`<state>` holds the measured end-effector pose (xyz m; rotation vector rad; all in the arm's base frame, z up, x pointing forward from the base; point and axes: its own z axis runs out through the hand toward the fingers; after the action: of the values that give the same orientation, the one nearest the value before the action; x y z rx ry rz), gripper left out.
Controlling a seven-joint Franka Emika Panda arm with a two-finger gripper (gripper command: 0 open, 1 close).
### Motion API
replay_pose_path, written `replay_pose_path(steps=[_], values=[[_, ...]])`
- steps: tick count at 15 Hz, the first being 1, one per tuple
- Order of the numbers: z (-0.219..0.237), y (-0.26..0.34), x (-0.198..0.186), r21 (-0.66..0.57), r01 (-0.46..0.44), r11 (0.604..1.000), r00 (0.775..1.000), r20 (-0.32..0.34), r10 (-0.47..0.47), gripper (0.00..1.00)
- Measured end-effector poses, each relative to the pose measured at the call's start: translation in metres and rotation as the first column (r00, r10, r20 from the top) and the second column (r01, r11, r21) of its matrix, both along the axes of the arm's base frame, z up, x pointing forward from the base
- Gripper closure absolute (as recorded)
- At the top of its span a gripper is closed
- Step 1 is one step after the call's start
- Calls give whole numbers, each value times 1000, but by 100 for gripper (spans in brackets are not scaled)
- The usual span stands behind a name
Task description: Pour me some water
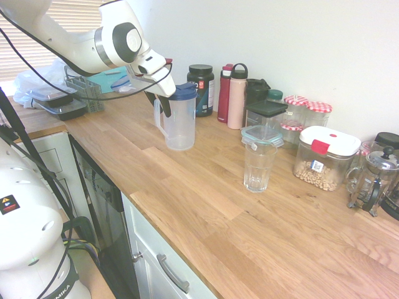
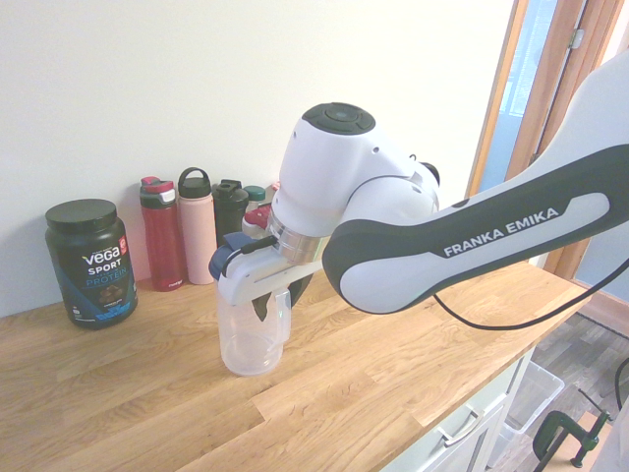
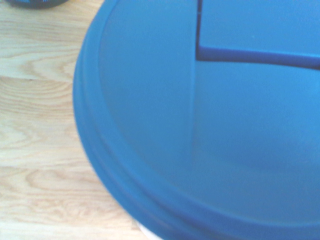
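Observation:
A clear plastic pitcher (image 1: 181,121) (image 2: 254,339) with a blue lid (image 3: 200,125) stands upright on the wooden counter (image 1: 206,205). My gripper (image 1: 154,103) (image 2: 263,300) has come down at the pitcher's clear handle (image 2: 234,290), on the side away from the wall. Whether it grips the handle does not show. An empty clear drinking glass (image 1: 259,167) stands on the counter to the pitcher's right, apart from it. The blue lid fills the wrist view from very close.
Against the wall stand a black protein tub (image 1: 201,89) (image 2: 90,261), red and pink bottles (image 1: 235,96) (image 2: 197,236), jars, a lidded box of nuts (image 1: 324,159) and a French press (image 1: 373,180). Food containers (image 1: 62,103) sit far left. The counter's front edge runs above white drawers.

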<state>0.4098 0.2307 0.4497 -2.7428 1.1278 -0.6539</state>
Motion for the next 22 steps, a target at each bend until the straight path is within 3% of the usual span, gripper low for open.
replay_pose_path(steps=[11,17,22], values=[[-3,-12,-5,20,12,1000,1000,17,-13,100],[13,-41,-71,-3,7,1000,999,42,-7,100],[47,-104,-131,-62,-31,998,998,-59,27,100]])
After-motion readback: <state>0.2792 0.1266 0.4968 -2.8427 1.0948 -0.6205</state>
